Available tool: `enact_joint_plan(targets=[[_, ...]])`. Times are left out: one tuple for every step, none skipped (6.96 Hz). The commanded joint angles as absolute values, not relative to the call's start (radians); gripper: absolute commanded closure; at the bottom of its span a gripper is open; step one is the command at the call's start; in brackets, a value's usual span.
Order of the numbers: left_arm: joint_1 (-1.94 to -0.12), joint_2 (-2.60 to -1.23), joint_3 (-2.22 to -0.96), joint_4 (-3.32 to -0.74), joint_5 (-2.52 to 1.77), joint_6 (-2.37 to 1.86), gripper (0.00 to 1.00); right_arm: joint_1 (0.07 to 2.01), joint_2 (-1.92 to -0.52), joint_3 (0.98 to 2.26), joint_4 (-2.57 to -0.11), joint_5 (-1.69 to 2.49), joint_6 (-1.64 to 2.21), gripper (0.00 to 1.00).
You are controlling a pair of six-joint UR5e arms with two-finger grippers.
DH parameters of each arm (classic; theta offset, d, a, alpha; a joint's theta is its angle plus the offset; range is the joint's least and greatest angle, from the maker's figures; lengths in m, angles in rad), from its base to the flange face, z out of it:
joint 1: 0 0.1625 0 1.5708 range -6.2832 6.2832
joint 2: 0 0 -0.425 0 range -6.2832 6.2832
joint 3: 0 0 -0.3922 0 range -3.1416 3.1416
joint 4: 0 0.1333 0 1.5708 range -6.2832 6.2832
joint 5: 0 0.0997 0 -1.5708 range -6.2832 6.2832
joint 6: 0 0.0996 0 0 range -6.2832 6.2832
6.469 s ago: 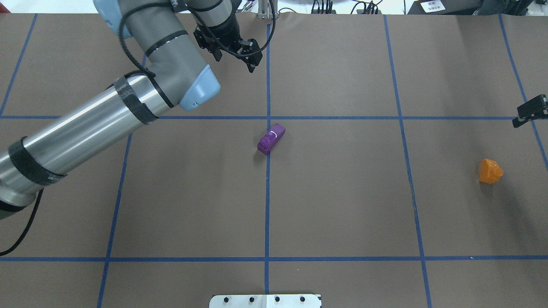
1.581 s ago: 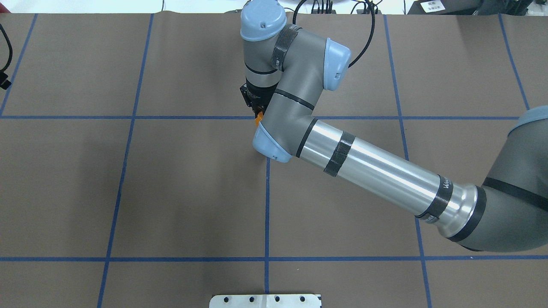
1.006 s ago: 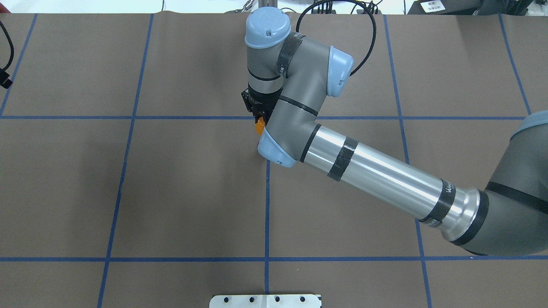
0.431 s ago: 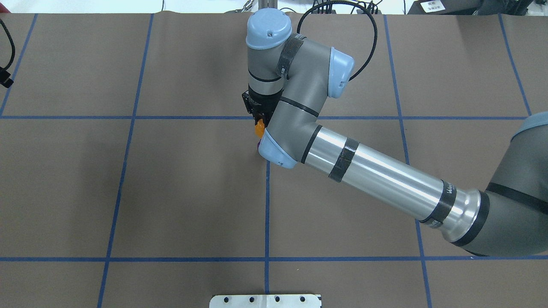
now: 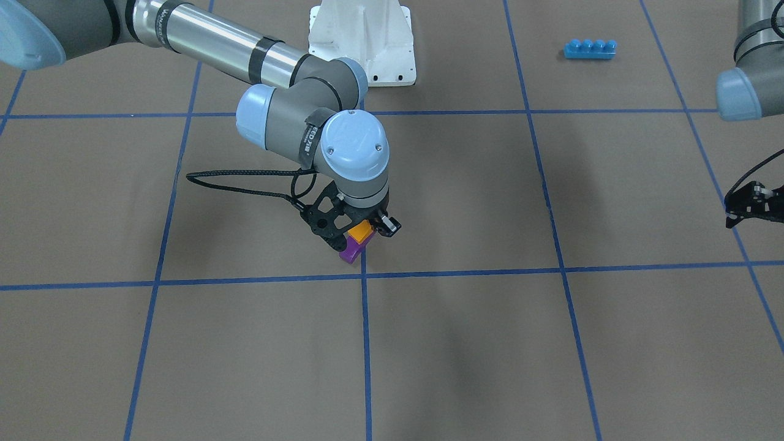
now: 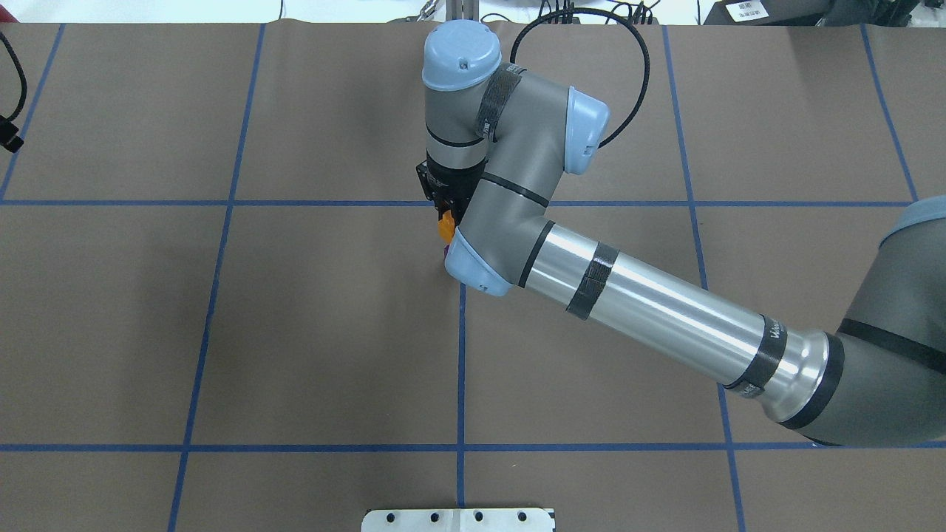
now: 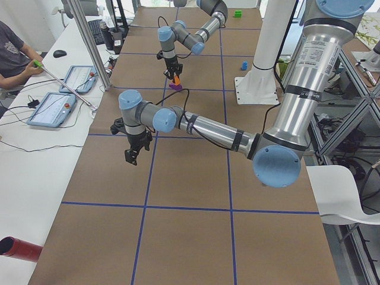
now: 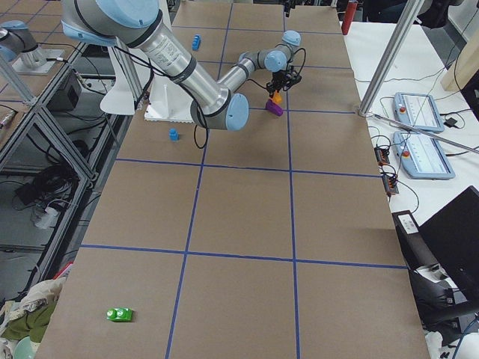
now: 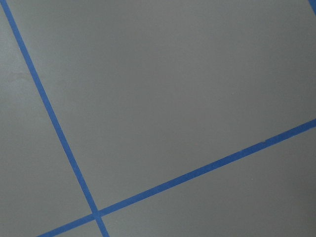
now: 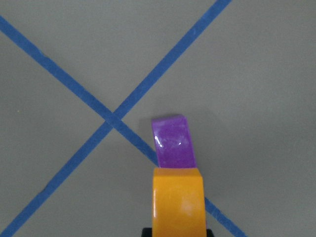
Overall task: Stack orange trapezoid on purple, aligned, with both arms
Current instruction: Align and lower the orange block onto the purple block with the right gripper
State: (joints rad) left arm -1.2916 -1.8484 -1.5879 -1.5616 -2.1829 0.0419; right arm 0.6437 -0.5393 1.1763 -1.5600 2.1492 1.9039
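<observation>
Brown desk (image 5: 551,343). Right tool (image 5: 360,233) is clamped on the orange (image 10: 177,205), purple (image 10: 173,143) sits just below it. Left tool (image 5: 748,206) hangs well off sideways, it's apart.

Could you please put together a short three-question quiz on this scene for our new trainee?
1. True or false: the orange trapezoid sits far from the purple brick.
2. Which holds the orange trapezoid? A) left gripper B) right gripper C) neither
3. Fill in: the four-stud brick lying apart from the other two is ___.
Key: 1 false; 2 B; 3 blue.
</observation>
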Motion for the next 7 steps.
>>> enact_joint_plan(targets=[[-1.290,-1.850,-1.586,-1.562,-2.183,0.038,0.00,0.641,-0.551,1.180,-1.560,2.149,1.905,1.00],[-1.290,-1.850,-1.585,-1.562,-2.183,0.038,0.00,0.641,-0.560,1.190,-1.560,2.149,1.905,1.00],[-1.290,-1.850,-1.585,-1.562,-2.183,0.037,0.00,0.635,-0.569,1.196,-1.559,2.149,1.905,1.00],[-1.290,-1.850,-1.585,-1.562,-2.183,0.037,0.00,0.632,-0.574,1.203,-1.559,2.149,1.905,1.00],[-1.290,-1.850,-1.583,-1.562,-2.183,0.038,0.00,0.632,-0.572,1.204,-1.559,2.148,1.905,1.00],[-1.290,-1.853,-1.579,-1.562,-2.183,0.041,0.00,0.630,-0.572,1.204,-1.559,2.149,1.905,1.00],[-1.290,-1.853,-1.578,-1.562,-2.183,0.041,0.00,0.627,-0.572,1.203,-1.557,2.148,1.905,1.00]])
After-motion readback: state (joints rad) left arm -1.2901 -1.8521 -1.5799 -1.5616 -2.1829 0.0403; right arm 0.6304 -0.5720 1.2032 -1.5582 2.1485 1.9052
